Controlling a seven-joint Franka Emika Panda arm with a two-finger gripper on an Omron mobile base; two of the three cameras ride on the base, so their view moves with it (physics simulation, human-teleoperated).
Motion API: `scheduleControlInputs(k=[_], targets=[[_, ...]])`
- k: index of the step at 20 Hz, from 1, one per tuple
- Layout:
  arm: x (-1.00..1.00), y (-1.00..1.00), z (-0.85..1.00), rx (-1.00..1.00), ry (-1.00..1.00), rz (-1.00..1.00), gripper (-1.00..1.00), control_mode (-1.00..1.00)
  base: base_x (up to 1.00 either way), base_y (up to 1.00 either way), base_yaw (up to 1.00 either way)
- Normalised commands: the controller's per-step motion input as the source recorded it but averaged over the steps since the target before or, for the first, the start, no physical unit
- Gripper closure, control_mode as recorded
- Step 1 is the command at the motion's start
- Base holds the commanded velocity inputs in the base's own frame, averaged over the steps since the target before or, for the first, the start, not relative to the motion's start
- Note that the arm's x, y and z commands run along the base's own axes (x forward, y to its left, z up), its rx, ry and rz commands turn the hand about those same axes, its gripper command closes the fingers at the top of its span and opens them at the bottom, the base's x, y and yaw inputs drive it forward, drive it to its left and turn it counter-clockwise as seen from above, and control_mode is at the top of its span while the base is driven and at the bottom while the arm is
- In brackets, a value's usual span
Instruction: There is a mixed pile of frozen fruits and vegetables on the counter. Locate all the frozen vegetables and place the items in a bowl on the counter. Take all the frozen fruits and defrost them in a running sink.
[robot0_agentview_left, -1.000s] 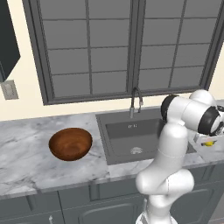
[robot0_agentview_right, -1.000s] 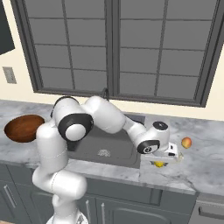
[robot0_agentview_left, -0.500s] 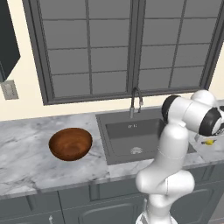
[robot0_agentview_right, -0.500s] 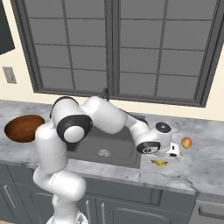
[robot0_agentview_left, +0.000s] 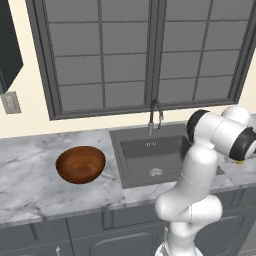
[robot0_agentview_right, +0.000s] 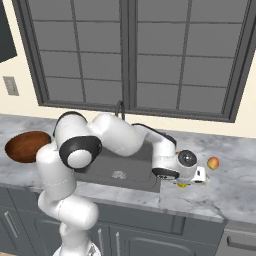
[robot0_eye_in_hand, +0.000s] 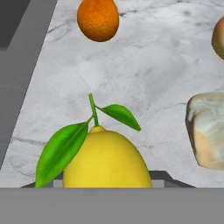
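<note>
My gripper (robot0_eye_in_hand: 107, 183) is shut on the yellow fruit, a lemon-shaped ball with green leaves, low over the counter (robot0_agentview_right: 225, 192) right of the sink (robot0_agentview_right: 112, 170). In the right base view the yellow piece (robot0_agentview_right: 182, 185) peeks out under the hand. Ahead of it lie the orange ball (robot0_eye_in_hand: 98, 19), the whitish lump (robot0_eye_in_hand: 206, 131) and the orange-red piece (robot0_eye_in_hand: 218, 38), also seen on the counter as a peach-like ball (robot0_agentview_right: 213, 163). The brown bowl (robot0_agentview_left: 80, 164) stands just to the left of the sink (robot0_agentview_left: 150, 152).
A thin curved faucet (robot0_agentview_left: 155, 116) rises behind the basin. The window wall runs along the back of the counter. My white arm stretches across the sink's right side. Bare marble (robot0_agentview_left: 30, 175) surrounds the bowl (robot0_agentview_right: 27, 146).
</note>
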Motion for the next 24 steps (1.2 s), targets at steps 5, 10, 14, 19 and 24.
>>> scheduleControlInputs(k=[5,10,14,19,24], targets=[[0.0,-0.01,0.41,0.01,-0.08,0.07,1.0,-1.0,0.0,0.0,0.0],[0.0,-0.08,0.6,0.04,-0.01,0.08,1.0,-1.0,0.0,0.0,0.0],[0.0,-0.03,0.75,0.05,0.0,0.07,1.0,-1.0,0.0,0.0,0.0],[0.0,0.0,0.55,0.03,-0.02,0.08,1.0,-1.0,0.0,0.0,0.0],[-0.1,0.03,0.48,0.0,-0.09,0.09,1.0,-1.0,0.0,0.0,0.0]])
